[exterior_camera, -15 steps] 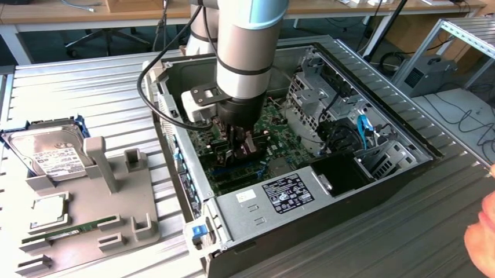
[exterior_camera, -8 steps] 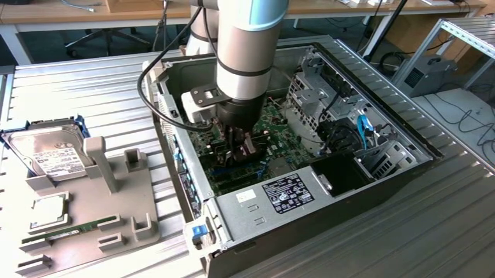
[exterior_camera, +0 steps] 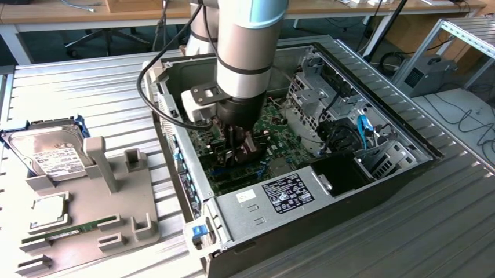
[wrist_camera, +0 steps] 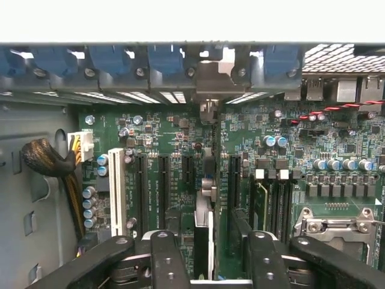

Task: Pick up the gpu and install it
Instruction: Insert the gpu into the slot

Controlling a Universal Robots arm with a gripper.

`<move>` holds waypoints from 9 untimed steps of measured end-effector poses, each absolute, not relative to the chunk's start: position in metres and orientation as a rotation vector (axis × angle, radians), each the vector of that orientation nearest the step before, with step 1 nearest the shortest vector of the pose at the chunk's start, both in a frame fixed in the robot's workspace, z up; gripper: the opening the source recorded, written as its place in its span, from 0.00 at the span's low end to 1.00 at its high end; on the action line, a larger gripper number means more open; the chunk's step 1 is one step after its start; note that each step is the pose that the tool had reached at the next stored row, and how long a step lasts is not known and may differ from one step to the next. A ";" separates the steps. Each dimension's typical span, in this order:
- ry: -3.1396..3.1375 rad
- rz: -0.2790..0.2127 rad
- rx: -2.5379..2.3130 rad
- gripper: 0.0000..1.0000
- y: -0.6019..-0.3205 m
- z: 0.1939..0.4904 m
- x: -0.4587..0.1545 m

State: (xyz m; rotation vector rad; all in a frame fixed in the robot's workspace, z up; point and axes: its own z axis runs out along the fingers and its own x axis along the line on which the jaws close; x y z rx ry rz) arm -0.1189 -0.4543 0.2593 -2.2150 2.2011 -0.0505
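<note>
The gpu (wrist_camera: pixel 205 198) stands on edge in a motherboard slot, seen edge-on in the wrist view as a thin dark card. Its silver bracket (wrist_camera: pixel 210 78) sits against the case's rear slot openings. My gripper (wrist_camera: pixel 216 244) hangs right above the card and is open: one black finger (wrist_camera: pixel 169 259) is on each side of it, with a gap to the card on both sides. In the exterior view my gripper (exterior_camera: pixel 240 145) reaches down into the open computer case (exterior_camera: pixel 386 174), over the green motherboard (exterior_camera: pixel 275 124).
A grey parts holder (exterior_camera: pixel 85 220) at the exterior view's left carries a silver hard drive (exterior_camera: pixel 50 153) and a green memory stick (exterior_camera: pixel 69 229). Case walls, the power supply (exterior_camera: pixel 286 191), a cable bundle (wrist_camera: pixel 48 159) and the CPU socket (wrist_camera: pixel 337 226) surround the gripper.
</note>
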 end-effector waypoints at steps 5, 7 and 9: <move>2.201 -0.051 -2.215 0.45 -0.449 0.284 -0.119; 2.201 -0.050 -2.215 0.45 -0.447 0.287 -0.119; 2.202 -0.048 -2.216 0.45 -0.447 0.287 -0.117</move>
